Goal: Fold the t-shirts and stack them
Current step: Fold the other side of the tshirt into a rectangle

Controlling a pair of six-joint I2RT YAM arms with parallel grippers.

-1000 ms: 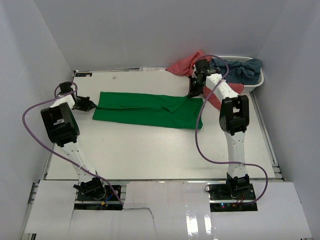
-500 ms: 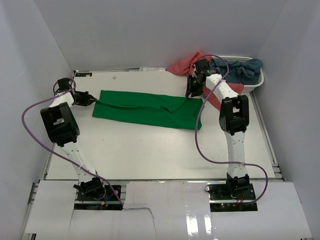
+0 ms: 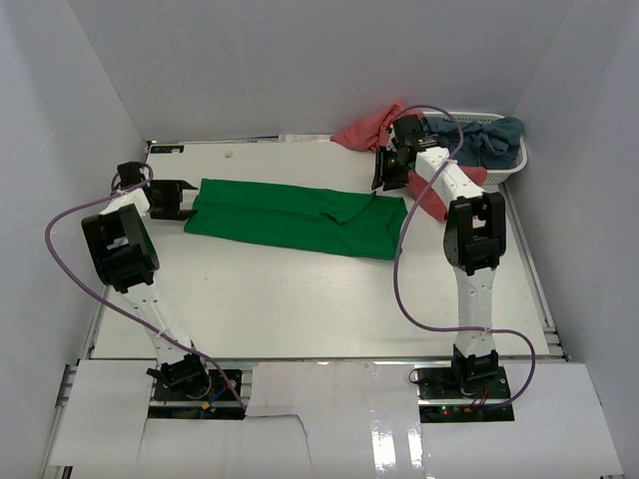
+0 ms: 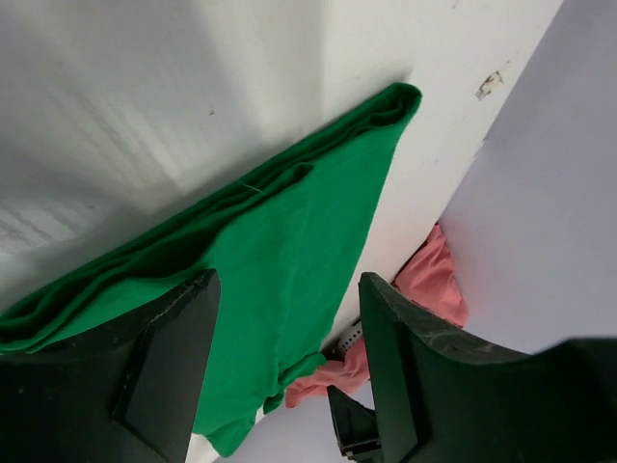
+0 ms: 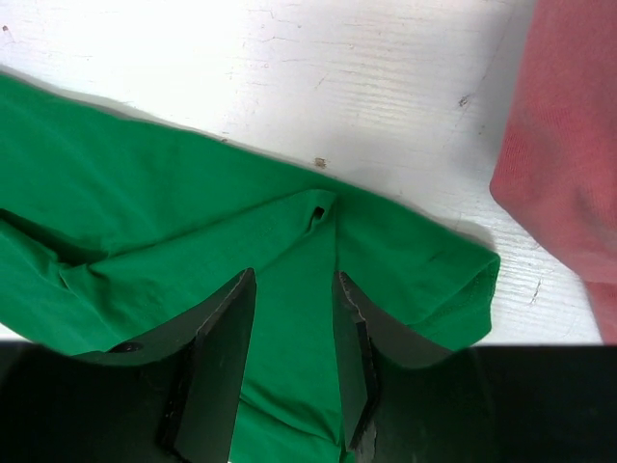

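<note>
The gap of the left claw [image 4: 284, 386], its jaws spread wide, is filled mostly by the green t-shirt [image 4: 289, 251]. Open table [image 4: 145, 116] is left to one side of it. Just right of the right claw [image 5: 284, 376], likewise spread, passage is narrowed by the salmon-pink t-shirt [image 5: 564, 145]. Beyond that, the basket [image 3: 517, 166] is met.

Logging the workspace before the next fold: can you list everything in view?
green t-shirt: 1, green, folded lengthwise, mid-table
pink t-shirt: 1, salmon-pink, far right, beside the basket
grey-blue t-shirt: 1, grey-blue, in the basket
basket: 1, white, far right corner
table: 1, white, beneath all
cables: 2, purple, one along each arm
left tool: 1, black, open at the green t-shirt's left end
right tool: 1, black, open over its right end
</note>
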